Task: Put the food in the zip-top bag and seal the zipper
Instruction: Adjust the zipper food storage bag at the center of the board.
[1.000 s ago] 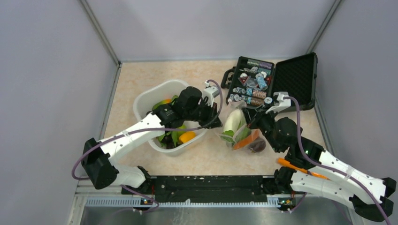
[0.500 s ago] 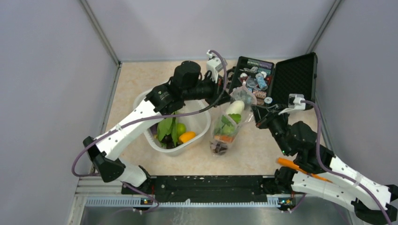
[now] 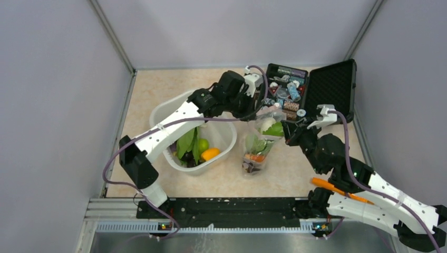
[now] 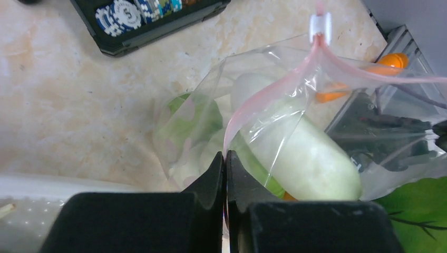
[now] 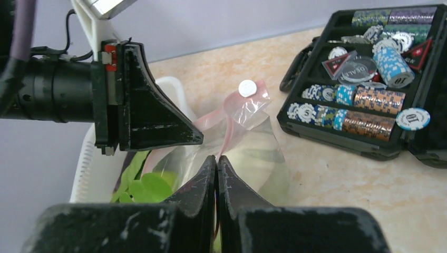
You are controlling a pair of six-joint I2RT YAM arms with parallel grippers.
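Beside the white tub [image 3: 158, 113], on its black case [image 3: 327, 89] side, the zip-top bag [image 3: 261, 142] hangs up tall between the two arms. The left arm stretches long, right over the tub's far rim, and its wrist bends down to the top of the bag. The left gripper [image 4: 225, 155] is squeezed tight on the pink zipper [image 4: 274, 87]. The right arm is bent at the elbow and pokes in toward the tub from the other side of the bag. The right gripper [image 5: 216, 158] is pinched tight on the zipper's other end. A little white slider [image 4: 320, 23] sits on the strip between them. Inside the bag are the white radish [image 4: 300, 153], some green pieces, the orange carrot [image 3: 255, 157] and a dark purple piece [image 3: 252, 167] at the bottom. In the tub lie green leaves [image 3: 187, 145], a green ball [image 3: 203, 143] and an orange piece [image 3: 210, 154].
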